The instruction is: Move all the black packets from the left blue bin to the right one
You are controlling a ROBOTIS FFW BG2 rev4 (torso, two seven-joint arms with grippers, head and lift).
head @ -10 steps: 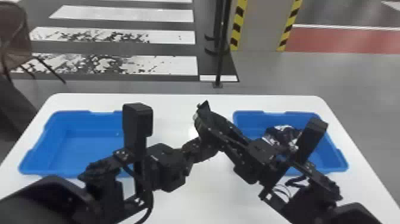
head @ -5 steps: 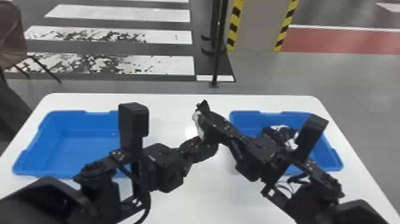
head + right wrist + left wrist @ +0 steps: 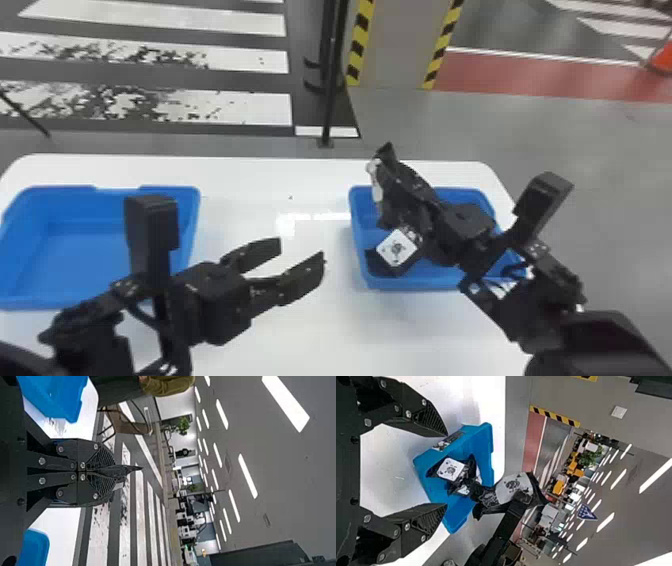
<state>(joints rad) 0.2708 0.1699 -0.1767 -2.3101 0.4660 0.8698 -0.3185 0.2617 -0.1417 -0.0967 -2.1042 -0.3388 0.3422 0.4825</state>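
pinching a black packet (image 3: 510, 485), the right pincer (image 3: 114, 471) hangs above the right blue bin (image 3: 420, 286), where other packets (image 3: 451, 469) lie; the left pincer (image 3: 301, 251) is spread. placing seems in hand: next, lower it inside, then let go.

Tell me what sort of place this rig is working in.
Probably a large indoor demo hall or open office: a crosswalk painted on the floor, rows of ceiling strip lights and a leafy plant show it.

High head view, right bin (image 3: 425, 281) shared with left wrist's
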